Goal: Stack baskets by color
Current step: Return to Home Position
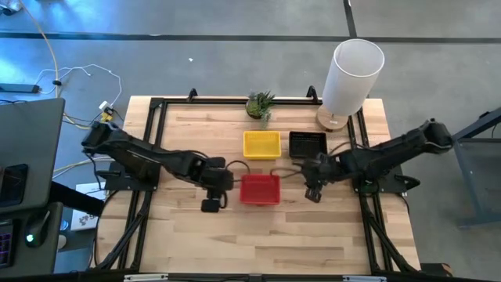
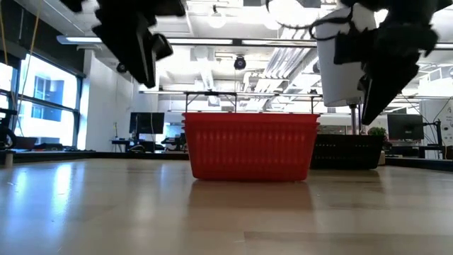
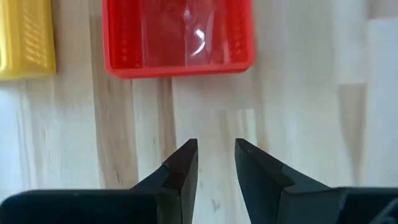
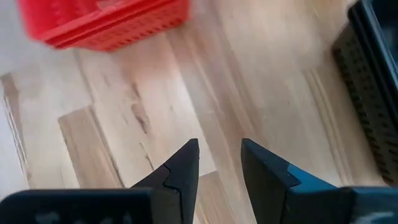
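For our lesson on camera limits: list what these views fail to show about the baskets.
High view: count beneath the red basket, yellow basket, black basket; each top one covers the rest.
Low view: yellow basket hidden behind the red; black partly.
Left wrist view: yellow basket cut by the edge.

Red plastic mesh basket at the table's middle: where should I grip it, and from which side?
Probably its left short wall, from straight above, one finger inside and one outside. The red plastic mesh basket sits upright and open-topped with a thin rim, and that wall faces bare table. The left gripper, open and empty, is nearest it.
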Tool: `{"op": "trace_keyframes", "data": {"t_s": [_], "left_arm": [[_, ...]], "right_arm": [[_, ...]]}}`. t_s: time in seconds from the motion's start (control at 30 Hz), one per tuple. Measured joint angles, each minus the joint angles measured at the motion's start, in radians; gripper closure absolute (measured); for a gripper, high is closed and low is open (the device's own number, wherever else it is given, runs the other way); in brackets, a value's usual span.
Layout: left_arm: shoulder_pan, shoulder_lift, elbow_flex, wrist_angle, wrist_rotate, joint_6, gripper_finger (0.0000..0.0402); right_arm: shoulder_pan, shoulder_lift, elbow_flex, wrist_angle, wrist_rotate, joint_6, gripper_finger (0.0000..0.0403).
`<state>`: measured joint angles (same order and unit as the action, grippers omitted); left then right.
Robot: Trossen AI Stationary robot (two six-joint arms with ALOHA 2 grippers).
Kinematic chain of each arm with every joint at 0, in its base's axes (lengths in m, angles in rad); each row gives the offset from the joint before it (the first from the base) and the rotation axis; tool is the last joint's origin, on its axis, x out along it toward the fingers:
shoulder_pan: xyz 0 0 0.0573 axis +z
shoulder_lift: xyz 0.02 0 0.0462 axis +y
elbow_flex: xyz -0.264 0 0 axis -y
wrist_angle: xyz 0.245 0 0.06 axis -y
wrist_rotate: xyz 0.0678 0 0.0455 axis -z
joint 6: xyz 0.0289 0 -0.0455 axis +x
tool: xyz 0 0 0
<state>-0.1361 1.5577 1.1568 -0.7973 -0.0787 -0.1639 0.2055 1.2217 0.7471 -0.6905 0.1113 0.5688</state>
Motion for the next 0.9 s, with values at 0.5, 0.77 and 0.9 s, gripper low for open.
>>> {"op": "trace_keyframes", "data": {"t_s": [0.5, 0.77, 0.9], "left_arm": [[0.023, -0.487, -0.552, 0.655, 0.09, -0.088, 0.031], [0.053, -0.691, -0.762, 0.833, 0.08, -0.017, 0.031], [0.06, -0.788, -0.861, 0.871, 0.067, -0.024, 0.031]], "right_arm": [[0.247, -0.207, -0.004, 0.126, 0.348, -0.193, 0.0295], [0.201, -0.452, -0.069, 0.25, 0.341, -0.405, 0.0295], [0.193, -0.607, -0.202, 0.299, 0.332, -0.314, 0.0295]]}}
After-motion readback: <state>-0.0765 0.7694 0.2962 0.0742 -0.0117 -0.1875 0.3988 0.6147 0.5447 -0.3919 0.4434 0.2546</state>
